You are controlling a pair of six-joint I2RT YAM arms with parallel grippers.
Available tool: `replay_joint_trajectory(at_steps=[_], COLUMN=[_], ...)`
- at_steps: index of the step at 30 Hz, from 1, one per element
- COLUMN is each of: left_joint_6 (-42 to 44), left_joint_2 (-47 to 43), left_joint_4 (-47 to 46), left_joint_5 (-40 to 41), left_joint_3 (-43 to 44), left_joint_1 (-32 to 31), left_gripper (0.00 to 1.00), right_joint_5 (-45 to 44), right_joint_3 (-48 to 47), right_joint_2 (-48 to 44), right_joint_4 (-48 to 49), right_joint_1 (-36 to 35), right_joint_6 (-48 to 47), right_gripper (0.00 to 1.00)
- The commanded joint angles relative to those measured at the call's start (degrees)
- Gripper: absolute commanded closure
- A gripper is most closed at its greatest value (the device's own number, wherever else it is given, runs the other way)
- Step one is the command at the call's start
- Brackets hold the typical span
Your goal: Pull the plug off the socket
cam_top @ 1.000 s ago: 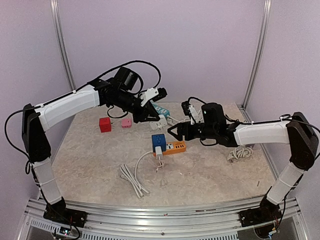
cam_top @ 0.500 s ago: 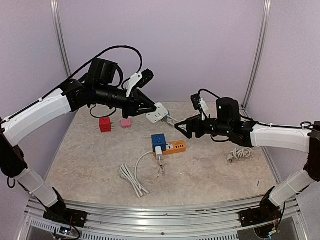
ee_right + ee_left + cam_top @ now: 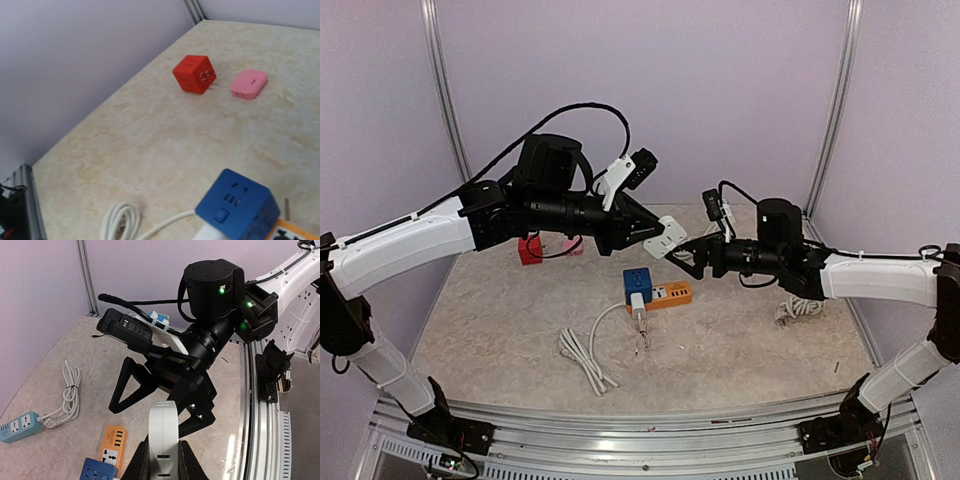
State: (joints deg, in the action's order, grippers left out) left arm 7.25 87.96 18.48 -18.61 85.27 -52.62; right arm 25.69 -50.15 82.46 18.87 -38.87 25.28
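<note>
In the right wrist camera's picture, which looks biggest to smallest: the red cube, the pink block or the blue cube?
1. blue cube: largest, but nearest the camera, so its lead is unsure.
2. red cube.
3. pink block: smallest, lying beside the red cube.

Table (image 3: 750, 340): beige marbled top. Lying on it:
- 1 red cube socket (image 3: 194, 74) and 1 pink adapter (image 3: 248, 84), near each other at far left.
- 1 blue cube socket (image 3: 235, 202), on the left end of 1 orange power strip (image 3: 670, 295) at centre.
- 1 light-blue power strip (image 3: 20, 426).
- 1 white cord bundle (image 3: 585, 358), front-left.
- 1 coiled cord (image 3: 800, 307), at right.
</note>
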Motion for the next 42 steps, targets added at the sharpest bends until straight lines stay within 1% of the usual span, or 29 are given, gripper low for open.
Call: replay_joint_trajectory(at_steps=[1, 13, 19, 24, 28, 32, 42], left_joint_6=[-1.6, -0.4, 2.6, 5.7, 7.0, 8.3, 10.0], left_joint_2=[1.8, 3.0, 3.0, 2.9, 3.1, 3.4, 3.8], left_joint_4=[-2.7, -1.8, -0.6, 1.1, 1.9, 3.3, 5.3], left_joint_5=[3.0, 3.3, -3.1, -8.3, -9.2, -11.7, -12.6], left_joint_3=[-0.4, -0.4, -0.7, -1.1, -1.4, -1.1, -0.7], left_joint_1=[-0.1, 0.1, 0.3, 0.3, 0.4, 1.0, 1.7], left_gripper=[1.0, 1.0, 1.0, 1.0, 1.0, 1.0, 1.0], right_joint_5=[4.2, 6.5, 7.4, 9.0, 11.1, 12.3, 13.8], right_joint_3=[1.6, 1.8, 0.7, -0.4, -0.5, -0.8, -0.9], right_joint_2=[-1.6, -2.2, -1.9, -1.5, -1.7, -2.1, -2.9], right_joint_4=[3.9, 5.2, 3.4, 2.3, 2.5, 1.4, 0.9], right_joint_1=[-0.3, -0.4, -0.5, -0.5, -0.5, -0.5, -0.5], right_joint_6=[2.8, 3.1, 1.1, 0.2, 0.1, -0.8, -1.0], right_gripper=[0.03, 0.04, 0.04, 0.08, 0.09, 0.09, 0.1])
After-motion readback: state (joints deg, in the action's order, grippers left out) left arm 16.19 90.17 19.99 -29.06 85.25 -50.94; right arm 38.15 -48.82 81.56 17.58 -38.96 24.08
